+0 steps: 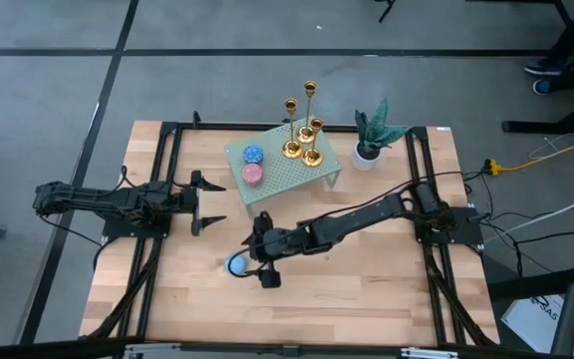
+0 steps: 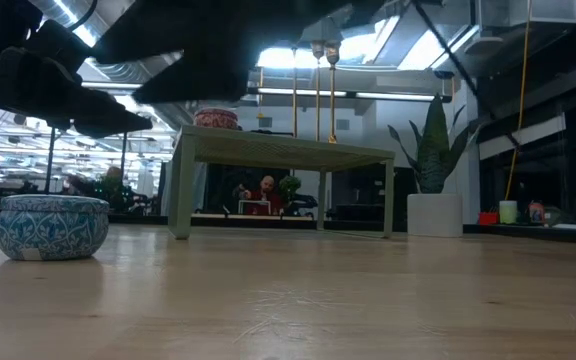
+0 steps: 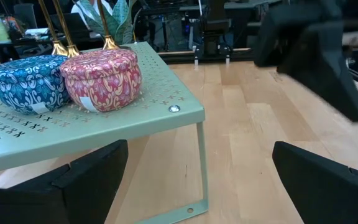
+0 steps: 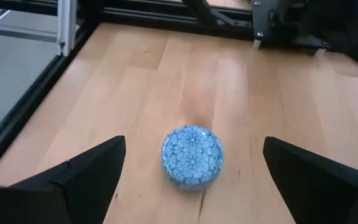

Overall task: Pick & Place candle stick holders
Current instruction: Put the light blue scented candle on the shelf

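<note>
Three gold candle stick holders [image 1: 304, 140] stand on their round bases at the far right part of a small green perforated stand [image 1: 297, 178]. Their thin stems show in the low view [image 2: 318, 95] and the left wrist view [image 3: 107, 28]. My left gripper [image 1: 219, 202] is open and empty, left of the stand, fingers pointing at it. My right gripper [image 1: 259, 261] is open, above and beside a blue patterned round tin [image 4: 191, 155] that sits on the table [image 2: 51, 227]. Its fingers stand on either side of the tin, apart from it.
A blue tin [image 3: 27, 81] and a pink tin [image 3: 101, 74] sit on the stand's left part, beside the candle stick holders. A potted plant [image 1: 370, 140] stands right of the stand. Black frame rails [image 1: 157, 199] run along the table's sides. Bare wood lies at the table's near side.
</note>
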You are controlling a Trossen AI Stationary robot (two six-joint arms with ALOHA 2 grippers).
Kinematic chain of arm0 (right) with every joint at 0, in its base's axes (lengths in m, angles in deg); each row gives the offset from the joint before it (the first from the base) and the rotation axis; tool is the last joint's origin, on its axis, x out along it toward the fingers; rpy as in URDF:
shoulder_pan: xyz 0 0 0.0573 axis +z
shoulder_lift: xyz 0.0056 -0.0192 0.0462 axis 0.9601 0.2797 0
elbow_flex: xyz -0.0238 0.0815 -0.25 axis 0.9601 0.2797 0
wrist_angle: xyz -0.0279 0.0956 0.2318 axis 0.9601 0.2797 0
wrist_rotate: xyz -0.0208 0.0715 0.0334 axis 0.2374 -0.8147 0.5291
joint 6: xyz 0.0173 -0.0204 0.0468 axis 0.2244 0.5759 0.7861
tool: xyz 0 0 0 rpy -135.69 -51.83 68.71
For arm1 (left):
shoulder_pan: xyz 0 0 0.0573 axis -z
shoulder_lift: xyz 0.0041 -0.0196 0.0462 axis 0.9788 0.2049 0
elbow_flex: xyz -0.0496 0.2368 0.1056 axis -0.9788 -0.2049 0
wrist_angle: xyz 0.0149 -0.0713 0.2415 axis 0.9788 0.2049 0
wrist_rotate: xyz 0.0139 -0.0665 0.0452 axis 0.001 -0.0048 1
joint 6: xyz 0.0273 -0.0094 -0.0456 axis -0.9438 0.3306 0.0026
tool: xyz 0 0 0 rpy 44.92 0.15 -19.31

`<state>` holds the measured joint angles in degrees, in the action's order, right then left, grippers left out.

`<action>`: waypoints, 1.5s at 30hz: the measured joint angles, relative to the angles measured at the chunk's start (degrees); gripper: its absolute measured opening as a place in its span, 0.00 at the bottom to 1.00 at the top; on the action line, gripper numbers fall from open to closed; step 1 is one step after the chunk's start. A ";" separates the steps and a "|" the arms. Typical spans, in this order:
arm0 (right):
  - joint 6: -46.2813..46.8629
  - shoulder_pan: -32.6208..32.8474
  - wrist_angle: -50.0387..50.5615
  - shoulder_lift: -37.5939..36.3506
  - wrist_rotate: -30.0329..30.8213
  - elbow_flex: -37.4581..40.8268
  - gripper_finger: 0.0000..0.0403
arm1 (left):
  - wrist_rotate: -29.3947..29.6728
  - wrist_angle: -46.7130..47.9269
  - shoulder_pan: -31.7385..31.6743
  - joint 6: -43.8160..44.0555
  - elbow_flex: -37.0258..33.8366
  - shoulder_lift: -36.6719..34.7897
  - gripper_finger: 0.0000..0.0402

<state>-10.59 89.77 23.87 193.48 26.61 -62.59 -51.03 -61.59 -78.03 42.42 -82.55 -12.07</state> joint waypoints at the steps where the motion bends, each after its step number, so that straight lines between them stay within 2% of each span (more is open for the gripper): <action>1: 0.00 0.00 -1.01 0.71 -0.01 0.00 0.96 | 0.00 -0.02 0.00 0.00 0.02 -0.02 1.00; 8: 0.00 0.02 -8.49 5.42 -2.16 0.00 0.96 | 0.00 0.00 0.02 -0.02 0.01 0.00 1.00; 18: 0.16 -0.13 -10.56 8.85 -2.14 0.00 0.96 | 0.00 -0.01 0.00 0.00 0.00 0.00 1.00; 26: 0.32 -0.11 -11.90 9.02 -2.14 0.00 0.96 | 0.00 0.00 0.02 0.00 0.00 0.00 1.00; 31: 5.66 -0.02 -11.27 8.16 -3.32 -0.14 0.96 | 0.00 0.00 0.00 0.00 0.02 0.00 1.00; 35: 10.05 -0.02 -2.21 3.86 -3.51 -1.39 0.96 | 0.00 0.03 0.00 0.00 0.02 0.00 1.00; 39: 10.47 -0.11 8.48 -1.59 -1.38 -1.31 0.96 | 0.00 0.00 0.00 0.00 0.00 -0.02 1.00; 45: 9.40 0.07 18.57 -10.02 0.47 -1.12 0.96 | 0.00 0.00 0.00 0.00 0.02 -0.02 1.00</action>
<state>-1.19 89.83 42.44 183.46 27.08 -63.71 -51.03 -61.58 -78.03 42.42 -82.53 -12.09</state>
